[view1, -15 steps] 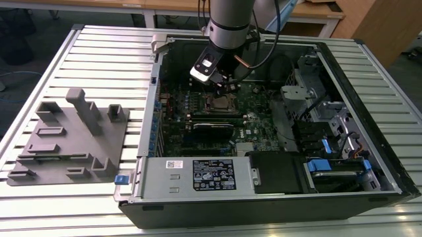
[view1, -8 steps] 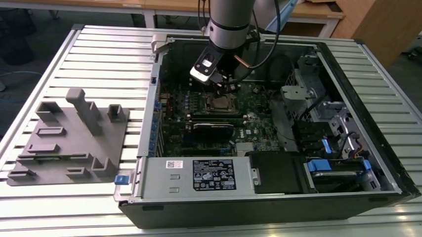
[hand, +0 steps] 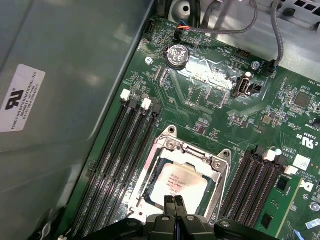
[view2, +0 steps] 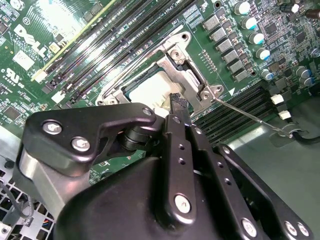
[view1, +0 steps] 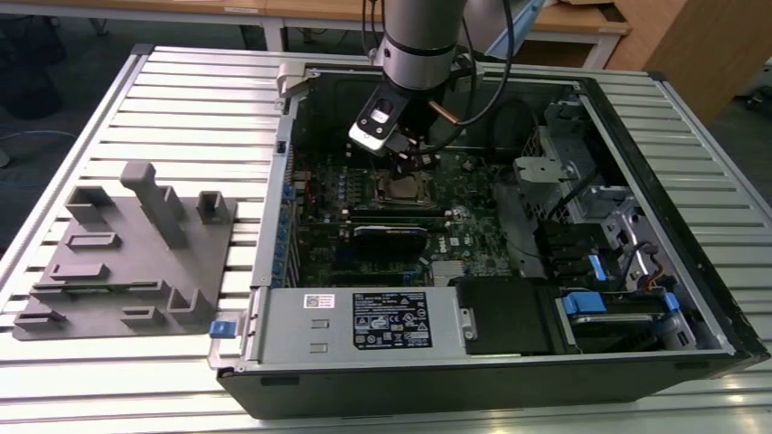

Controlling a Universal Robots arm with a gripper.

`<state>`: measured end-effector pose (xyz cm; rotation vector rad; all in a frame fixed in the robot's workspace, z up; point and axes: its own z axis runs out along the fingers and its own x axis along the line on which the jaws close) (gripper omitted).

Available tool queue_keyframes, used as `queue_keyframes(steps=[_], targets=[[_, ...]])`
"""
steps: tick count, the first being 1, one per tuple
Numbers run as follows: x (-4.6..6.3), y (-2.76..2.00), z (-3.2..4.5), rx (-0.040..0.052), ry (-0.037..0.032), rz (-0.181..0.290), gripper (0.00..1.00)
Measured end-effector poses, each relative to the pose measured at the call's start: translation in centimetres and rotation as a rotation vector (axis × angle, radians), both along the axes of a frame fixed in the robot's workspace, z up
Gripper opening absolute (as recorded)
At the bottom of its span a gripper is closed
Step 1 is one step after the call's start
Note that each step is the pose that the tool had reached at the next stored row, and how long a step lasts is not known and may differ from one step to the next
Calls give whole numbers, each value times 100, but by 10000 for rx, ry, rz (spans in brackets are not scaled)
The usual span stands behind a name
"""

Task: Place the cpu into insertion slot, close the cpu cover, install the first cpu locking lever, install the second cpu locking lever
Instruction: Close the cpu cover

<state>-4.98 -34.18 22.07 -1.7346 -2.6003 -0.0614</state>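
At the exterior view's left a grey moulded holder tray (view1: 127,253) with upright blocks and shallow recesses lies flat; I cannot tell whether anything sits in its recesses. Beside it is a black tower computer case (view1: 711,298) on its side, lid off. Inside are a silvery power-supply box with a label (view1: 362,321) at the near edge, a green circuit board (view1: 471,226) in the middle, and drive bays with blue plastic tabs (view1: 603,303) towards the right.

On the board, the small dark square insertion slot (hand: 151,179) already holds the flat grey-topped cpu (hand: 182,182). The thin silvery cpu cover (hand: 197,156) lies down around it, its cut-out showing the chip. A thin silvery wire lever (view2: 245,112) angles away from the socket's corner across the long black memory slots (view2: 235,120).

The black gripper (hand: 174,200) hangs right over the chip's edge, its two fingers pressed together with nothing between them.

Everything sits on a ribbed silvery metal table (view1: 181,99). Pale wooden desks (view1: 579,23) stand behind it.
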Motion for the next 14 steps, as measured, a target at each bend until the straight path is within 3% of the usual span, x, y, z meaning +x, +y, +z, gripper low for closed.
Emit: queue_keyframes(steps=[14], targets=[[0,0,0,0,0,217,11]])
